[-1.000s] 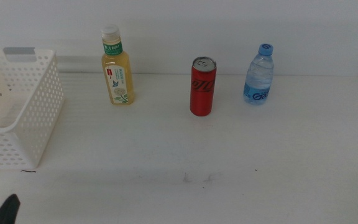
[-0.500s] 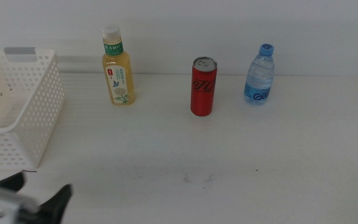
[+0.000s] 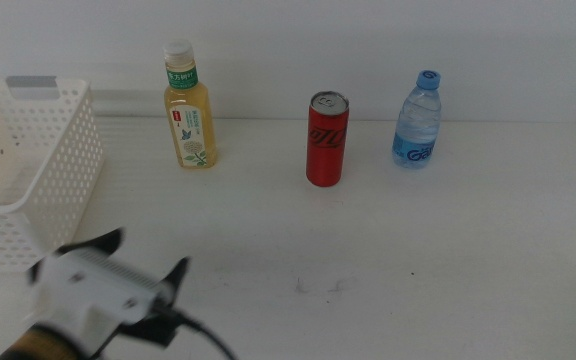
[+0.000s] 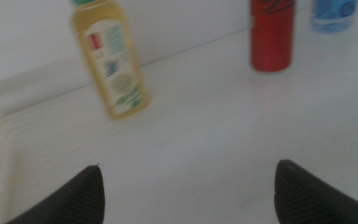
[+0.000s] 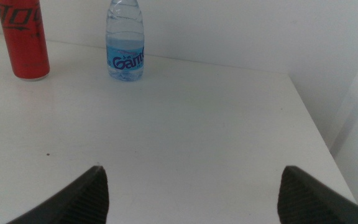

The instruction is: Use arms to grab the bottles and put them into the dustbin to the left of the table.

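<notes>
A yellow tea bottle (image 3: 188, 108) with a white cap, a red soda can (image 3: 327, 139) and a clear water bottle (image 3: 415, 120) with a blue cap stand upright in a row at the back of the white table (image 3: 368, 250). The white perforated dustbin (image 3: 23, 180) stands at the left. My left gripper (image 3: 143, 262) is open and empty at the front left, well short of the tea bottle (image 4: 109, 59), with the can (image 4: 271, 34) further off. My right gripper (image 5: 191, 186) is open and empty, out of the middle view, and faces the water bottle (image 5: 127, 42) and the can (image 5: 22, 38).
The table's right edge (image 5: 316, 130) runs well to the right of the water bottle. A few dark scuffs (image 3: 318, 286) mark the tabletop at the front middle. A white wall stands behind the bottles.
My left arm has come up from the bottom left corner and moved forward and to the right over the table. The bottles, the can and the dustbin have not moved.
</notes>
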